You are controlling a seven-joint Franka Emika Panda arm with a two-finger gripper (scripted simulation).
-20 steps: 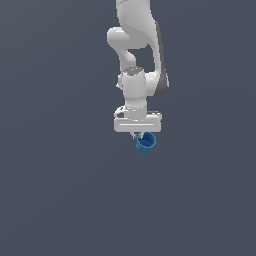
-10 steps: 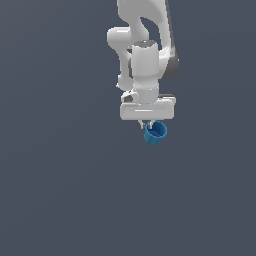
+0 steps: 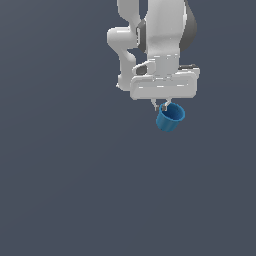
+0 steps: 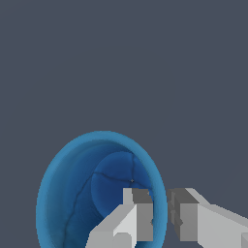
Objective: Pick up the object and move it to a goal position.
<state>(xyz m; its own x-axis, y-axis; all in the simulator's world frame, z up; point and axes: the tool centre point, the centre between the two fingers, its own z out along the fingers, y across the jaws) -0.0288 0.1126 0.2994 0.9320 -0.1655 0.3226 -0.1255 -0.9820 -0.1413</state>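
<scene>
The gripper is pinched shut on the rim wall of the blue cup, and the wrist view shows how: one finger sits inside the hollow, against the inner wall, while the other finger presses from outside, so the thin blue wall is trapped between the two pads. That hold makes sense for a thin-walled hollow cup; clamping one wall needs only a small closing of the fingers and does not depend on spanning the whole body.

The cup hangs just below the fingertips and slightly to the exterior view's right of them, with nothing under it (the plain grey ground shows no shadow or contact, so its height above any surface cannot be judged). No goal marker shows in either view, so how far the carry has to go is not readable here.

Because it is held by one side of the rim only, the cup hangs tilted, not upright. In the exterior view its open mouth faces up and toward the camera, and its closed base points down and away from the fingers. Its long axis, mouth to base, therefore runs slantwise. In the wrist view the camera looks almost straight down that axis, seeing the darker blue floor through the mouth.
</scene>
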